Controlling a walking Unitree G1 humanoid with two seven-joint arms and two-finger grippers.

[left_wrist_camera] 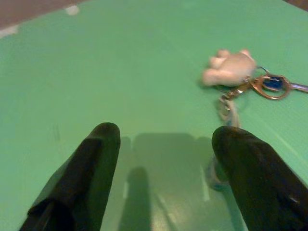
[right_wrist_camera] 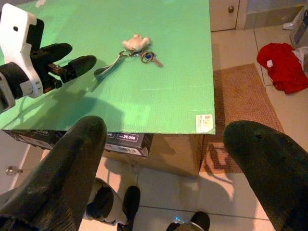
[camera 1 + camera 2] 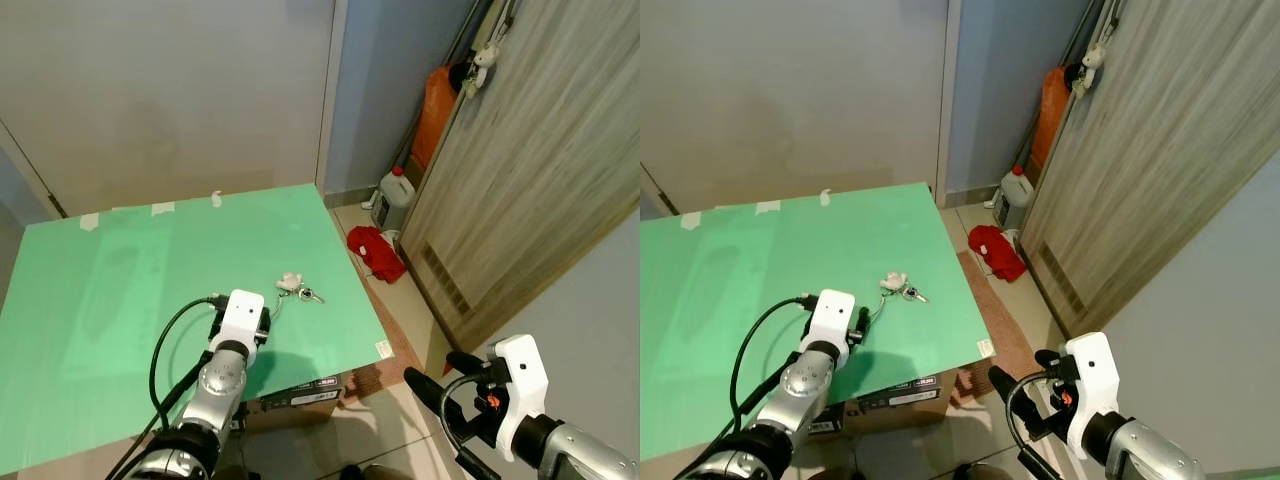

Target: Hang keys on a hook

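Note:
A bunch of keys point(image 3: 298, 290) with a small white plush charm point(image 1: 230, 67) and a metal ring point(image 1: 269, 84) lies on the green tabletop point(image 3: 150, 260), near its right front corner. A short strap point(image 2: 108, 67) runs from the ring toward my left gripper point(image 2: 82, 53). That gripper hovers low over the table just short of the keys, open and holding nothing, and one of its fingers point(image 1: 250, 168) is beside the strap's end. My right gripper point(image 3: 431, 368) hangs open off the table's right front corner, above the floor.
A wooden door point(image 3: 520, 180) stands at the right, with a small white toy point(image 3: 485, 55) hanging near its top. On the floor lie a red cloth point(image 3: 378, 250), a white jug point(image 3: 395, 195) and a brown mat point(image 2: 240, 110); an orange bag is above the jug. Cardboard boxes point(image 3: 300, 395) sit under the table.

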